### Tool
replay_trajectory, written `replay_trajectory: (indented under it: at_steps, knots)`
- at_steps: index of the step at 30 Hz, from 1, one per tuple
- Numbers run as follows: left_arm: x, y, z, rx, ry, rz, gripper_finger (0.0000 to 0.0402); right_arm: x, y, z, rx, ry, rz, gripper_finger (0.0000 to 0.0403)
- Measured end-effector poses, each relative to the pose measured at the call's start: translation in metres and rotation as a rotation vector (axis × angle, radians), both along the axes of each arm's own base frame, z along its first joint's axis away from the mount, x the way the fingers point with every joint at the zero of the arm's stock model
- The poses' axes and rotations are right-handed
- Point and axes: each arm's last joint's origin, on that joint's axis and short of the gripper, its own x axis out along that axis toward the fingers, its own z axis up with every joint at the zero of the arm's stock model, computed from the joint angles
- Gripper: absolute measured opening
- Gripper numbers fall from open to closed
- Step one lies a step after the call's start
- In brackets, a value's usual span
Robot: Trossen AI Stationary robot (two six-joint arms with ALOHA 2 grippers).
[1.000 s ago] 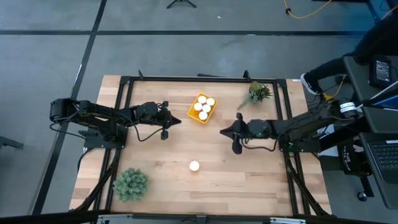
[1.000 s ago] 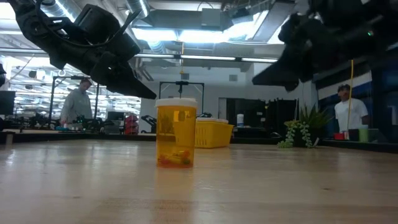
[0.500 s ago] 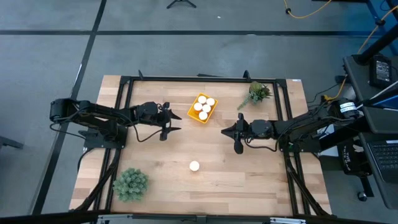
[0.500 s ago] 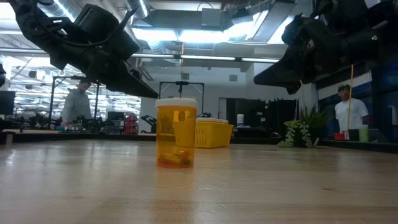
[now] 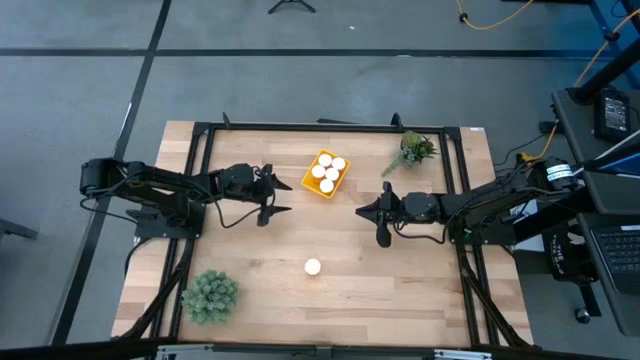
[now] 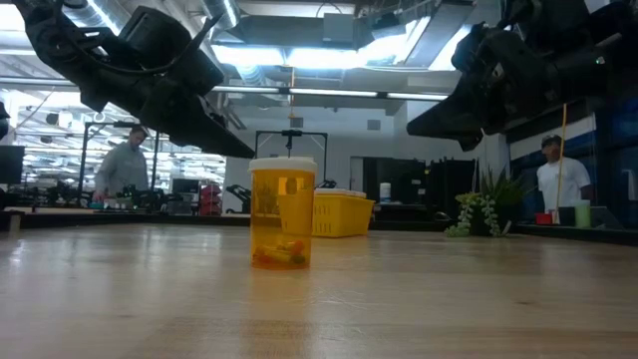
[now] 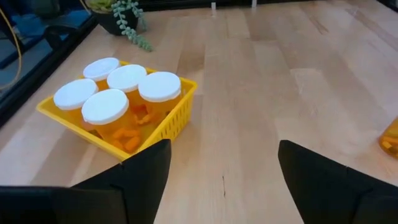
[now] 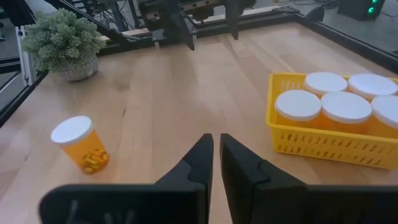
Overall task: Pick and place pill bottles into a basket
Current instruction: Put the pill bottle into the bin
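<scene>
The yellow basket (image 5: 326,175) stands at the table's far middle with several white-capped pill bottles (image 7: 118,102) upright inside it. One more pill bottle (image 5: 313,266) stands alone on its base toward the near middle of the table; it shows close up in the low view (image 6: 282,214). My left gripper (image 5: 287,197) hovers open just left of and nearer than the basket, with nothing between its fingers (image 7: 140,171). My right gripper (image 5: 357,210) hovers shut to the right of the basket, pointing toward the table's left, and holds nothing (image 8: 216,155).
A round green plant (image 5: 209,295) sits at the near left. A trailing plant (image 5: 413,149) sits at the far right. A black frame (image 5: 320,127) runs along the table's edges. Bare wood lies between the two grippers and around the lone bottle. People stand in the room beyond.
My left gripper has opened wide, staying beside the basket. My right gripper has stayed in place, still shut. The bottles and the basket have not moved.
</scene>
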Motion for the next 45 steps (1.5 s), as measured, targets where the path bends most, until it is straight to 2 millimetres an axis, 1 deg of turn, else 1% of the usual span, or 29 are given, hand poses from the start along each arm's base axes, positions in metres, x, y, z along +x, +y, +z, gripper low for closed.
replay_trajectory:
  at_steps: [5,9,12,17,22,25,29,33,37,39,45]
  knots:
    - [0.0,-0.002,0.0,-0.03,-0.001,0.004,0.0292,0.0,0.0,0.0,-0.015,0.002,0.005,0.0035]
    - [0.004,-0.014,0.003,-0.077,-0.005,-0.019,0.0292,0.0,0.0,0.0,-0.042,0.005,0.012,0.0035]
    - [0.012,-0.029,0.011,-0.058,-0.021,-0.025,0.0292,0.0,0.0,0.0,-0.053,0.007,0.016,0.0035]
    - [0.019,-0.057,0.019,0.026,0.054,-0.022,0.0292,0.0,0.0,0.0,-0.055,0.007,0.016,0.0035]
    - [0.019,-0.08,0.023,-0.038,0.053,-0.02,0.0292,0.0,0.0,0.0,-0.055,0.008,0.016,0.0035]
    - [0.02,-0.093,0.018,-0.059,0.072,-0.006,0.0292,0.0,0.0,0.0,-0.055,0.01,0.017,0.0035]
    - [0.021,-0.11,0.012,-0.052,0.111,-0.078,0.0292,0.0,0.0,-0.001,-0.056,0.013,0.017,0.0035]
    - [0.019,-0.123,0.007,-0.09,0.142,-0.153,0.0292,0.0,0.0,-0.002,-0.05,0.026,0.017,0.0035]
    - [0.016,-0.133,0.004,-0.134,0.166,-0.181,0.0292,-0.001,0.001,-0.003,-0.046,0.033,0.02,0.0035]
    - [0.014,-0.136,0.002,-0.131,0.182,-0.198,0.0292,-0.001,0.001,-0.003,-0.074,0.036,0.028,0.0035]
    - [0.01,-0.144,0.001,-0.115,0.199,-0.237,0.0292,-0.001,0.001,-0.002,-0.075,0.032,0.03,0.0035]
